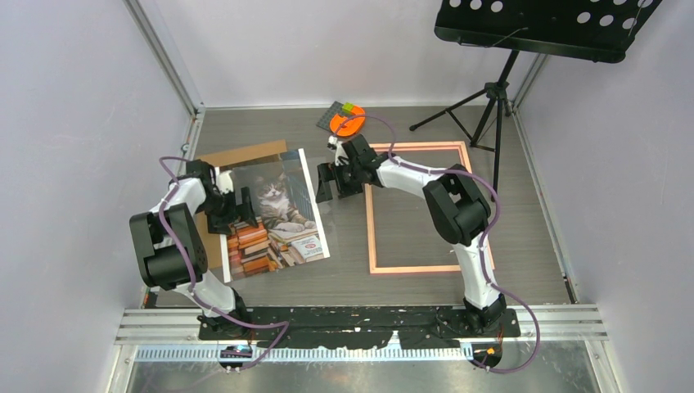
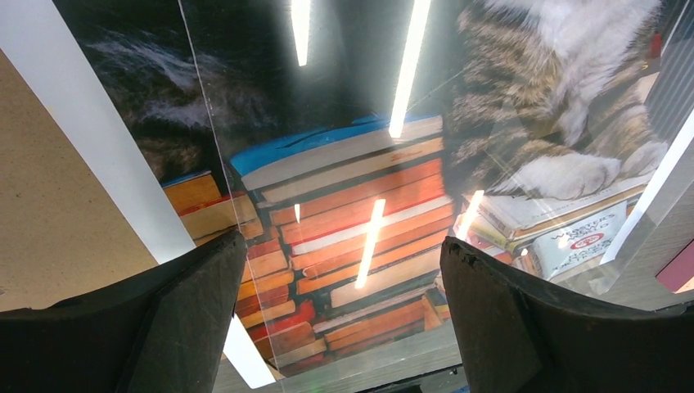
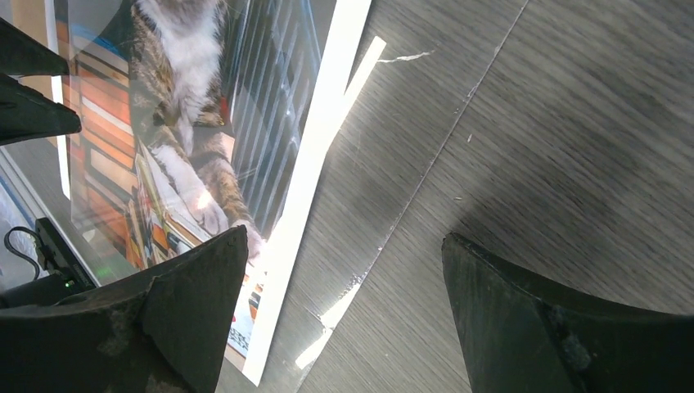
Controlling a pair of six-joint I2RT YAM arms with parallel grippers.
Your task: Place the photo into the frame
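Top view, 12 o'clock taken as away from the arm bases.

The photo (image 1: 278,217) lay flat at the left of the table (image 1: 352,282), cat side up. Its 9 o'clock part rested on the brown backing board (image 1: 245,154). Its long axis ran nearly 12 to 6, the far end leaning a little toward 11.

The frame (image 1: 371,229) lay flat at 3 o'clock of the photo and apart from it, with a strip of bare table between. Its long axis also ran 12 to 6, and its inside showed only table.

The left gripper (image 1: 240,209) had its fingers spread wide with nothing between them, poised over the photo's 9 o'clock edge (whether touching or just above, could not tell).

The right gripper (image 1: 327,184) was likewise spread wide and empty, over the strip at the photo's 3 o'clock edge, toward its 12 o'clock end. In its wrist view one finger (image 3: 196,311) overlapped the white border and the other hung over bare table.

Judgement: the coming move turned on a sideways carry toward 3 o'clock, plus a slight clockwise turn to square the photo with the frame. Both arms sat at the photo, and the right was the nearer to the frame. The photo was not yet in the frame.
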